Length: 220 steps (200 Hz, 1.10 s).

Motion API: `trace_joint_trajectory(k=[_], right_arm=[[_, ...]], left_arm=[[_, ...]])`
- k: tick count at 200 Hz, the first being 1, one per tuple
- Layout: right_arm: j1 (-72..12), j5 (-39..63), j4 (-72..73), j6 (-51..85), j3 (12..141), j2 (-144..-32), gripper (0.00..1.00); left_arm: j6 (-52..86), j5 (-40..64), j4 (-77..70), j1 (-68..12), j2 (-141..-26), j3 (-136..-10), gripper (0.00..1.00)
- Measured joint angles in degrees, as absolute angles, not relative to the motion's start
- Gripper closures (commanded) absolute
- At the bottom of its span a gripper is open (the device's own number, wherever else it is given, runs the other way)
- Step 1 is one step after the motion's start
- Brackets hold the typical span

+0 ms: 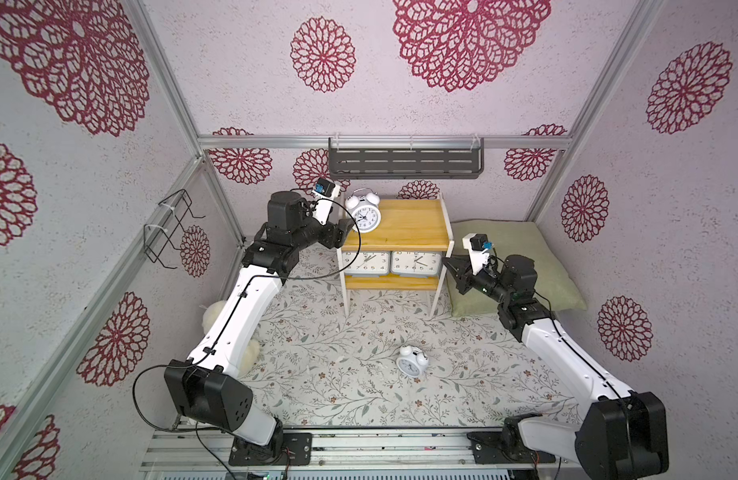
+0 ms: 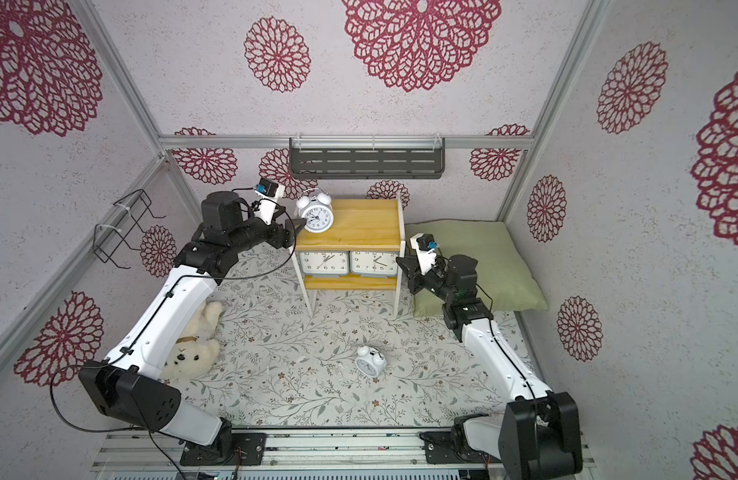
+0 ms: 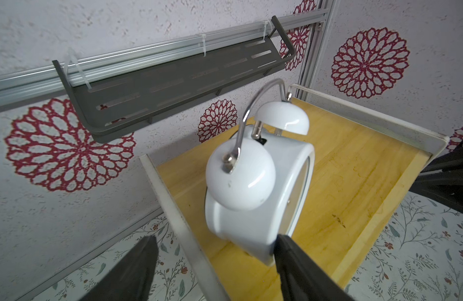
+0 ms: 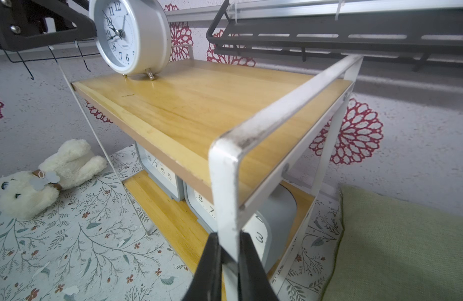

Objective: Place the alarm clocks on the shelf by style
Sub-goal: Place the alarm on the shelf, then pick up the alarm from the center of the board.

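Jaws of the left gripper (image 3: 214, 238) stand released either side of a round white twin-bell alarm clock (image 1: 364, 214) on the top board of the yellow wooden two-tier shelf (image 1: 413, 224), upper centre; right gripper (image 4: 229, 237) clenches its white frame leg (image 4: 226, 182).

Mock bedroom staged inside lab test cell. Bedroom suggested by green pillow (image 1: 521, 249), plush bear (image 2: 192, 353), alarm clocks (image 1: 366, 262) on shelf (image 1: 413, 224), floral cloth (image 1: 338, 332) spread underneath. Lab shown by aluminium frame (image 1: 384, 142) carrying red-flowered wall panels (image 1: 322, 54), robot arms (image 1: 238, 316) bolted to metal rail (image 1: 400, 446).
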<state>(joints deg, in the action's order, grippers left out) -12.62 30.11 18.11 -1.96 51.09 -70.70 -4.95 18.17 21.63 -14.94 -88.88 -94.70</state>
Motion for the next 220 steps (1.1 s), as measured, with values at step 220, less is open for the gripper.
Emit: trace_joint_trajectory(k=[220], right_arm=[[-12.6,30.1,18.1,-2.0,51.1,-70.7,0.89]], left_arm=[[-5.8,14.7,21.3,-14.9,-88.9,-94.3,0.21]])
